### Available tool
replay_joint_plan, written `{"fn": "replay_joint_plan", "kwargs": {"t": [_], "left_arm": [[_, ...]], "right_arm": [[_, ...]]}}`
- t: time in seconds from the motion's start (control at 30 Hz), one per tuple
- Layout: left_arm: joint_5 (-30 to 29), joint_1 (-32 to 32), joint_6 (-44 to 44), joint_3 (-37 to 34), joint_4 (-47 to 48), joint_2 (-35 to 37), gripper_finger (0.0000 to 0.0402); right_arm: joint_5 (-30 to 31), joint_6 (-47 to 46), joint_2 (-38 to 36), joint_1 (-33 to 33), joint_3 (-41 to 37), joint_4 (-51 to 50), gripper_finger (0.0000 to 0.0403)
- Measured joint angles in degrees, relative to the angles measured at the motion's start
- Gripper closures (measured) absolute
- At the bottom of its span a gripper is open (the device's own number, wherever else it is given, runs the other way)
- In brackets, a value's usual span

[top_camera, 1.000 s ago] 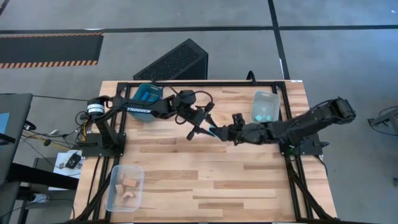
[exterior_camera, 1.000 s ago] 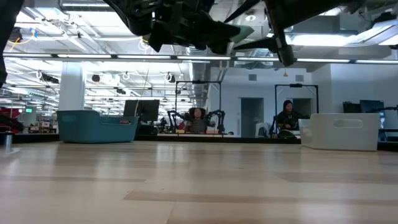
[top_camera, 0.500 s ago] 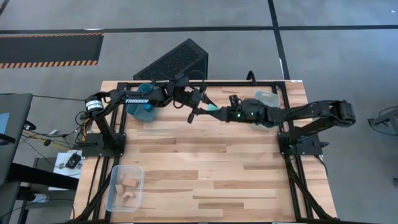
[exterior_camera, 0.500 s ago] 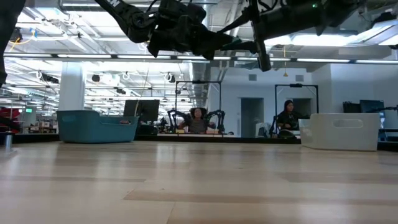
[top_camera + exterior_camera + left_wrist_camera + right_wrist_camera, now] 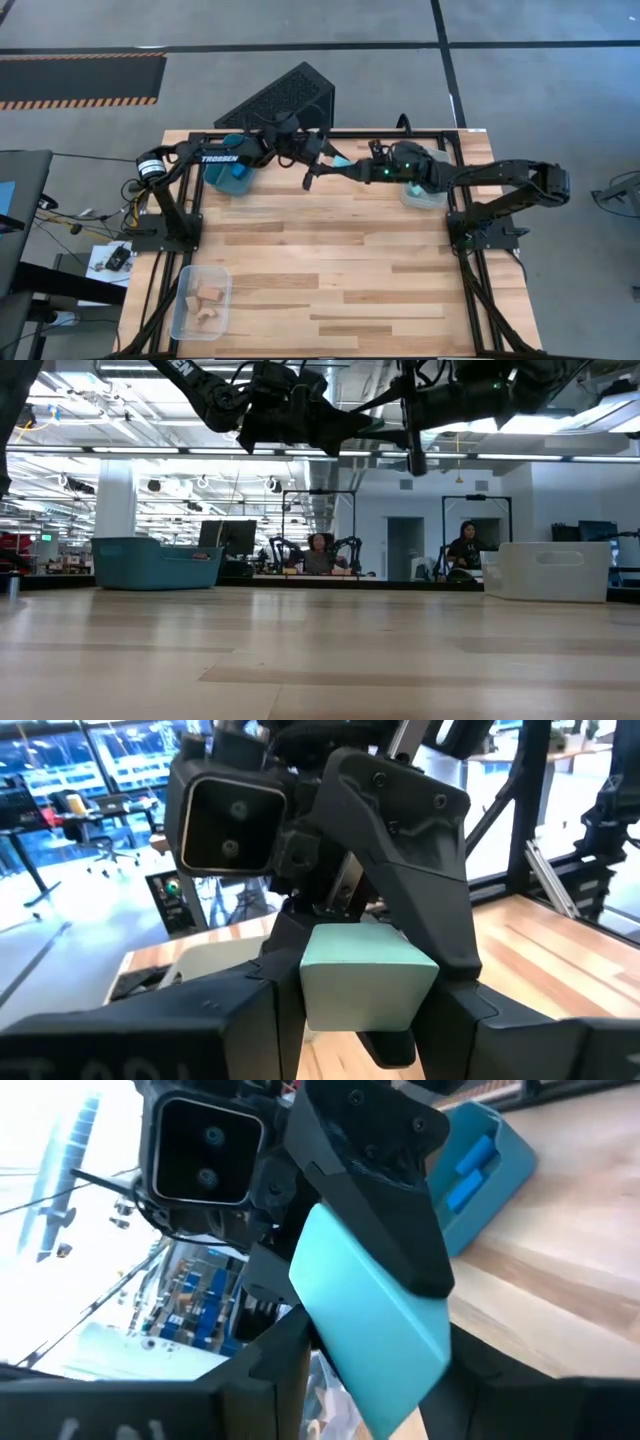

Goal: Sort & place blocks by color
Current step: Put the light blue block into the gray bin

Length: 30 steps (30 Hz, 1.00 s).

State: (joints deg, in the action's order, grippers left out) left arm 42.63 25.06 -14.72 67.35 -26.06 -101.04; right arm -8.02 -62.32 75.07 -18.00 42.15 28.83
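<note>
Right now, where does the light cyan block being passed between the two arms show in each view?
High view: the light cyan block sits between both pincers, mid-air near the table's far edge.
Low view: not clearly visible; the arms overlap at the top centre.
Left wrist view: centre, between dark fingers.
Right wrist view: centre, tilted.
Shared landmark: the teal bin, also in the low view and the right wrist view.

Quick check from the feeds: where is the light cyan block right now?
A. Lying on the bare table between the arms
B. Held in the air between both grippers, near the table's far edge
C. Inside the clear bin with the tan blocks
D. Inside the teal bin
B: both wrist views show the light cyan block pinched between the two grippers' fingers, and the high view shows the left gripper and right gripper meeting above the table.
</note>
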Motion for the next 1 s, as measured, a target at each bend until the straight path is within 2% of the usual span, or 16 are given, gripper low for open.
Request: {"fn": "replay_joint_plan", "kwargs": {"t": [0.33,0.47,0.77,1.0], "left_arm": [[0.69,0.06,5.56,-0.17,-6.61,-0.1,0.0284],[0.49,-0.3,5.59,-0.17,-7.13,-0.13,0.0284],[-2.01,-0.68,6.56,-0.24,-7.54,-0.15,0.0284],[-2.61,-0.65,6.84,1.23,-7.8,-0.17,0.0284]], "right_arm": [[0.41,1.06,0.2,-2.02,0.24,7.1,0.0157],[0.07,0.56,0.28,-2.51,0.22,8.79,0.016],[-0.06,0.47,0.22,-1.46,0.22,6.29,0.0194],[-1.56,-1.61,0.2,-0.83,0.22,5.65,0.0163]]}}
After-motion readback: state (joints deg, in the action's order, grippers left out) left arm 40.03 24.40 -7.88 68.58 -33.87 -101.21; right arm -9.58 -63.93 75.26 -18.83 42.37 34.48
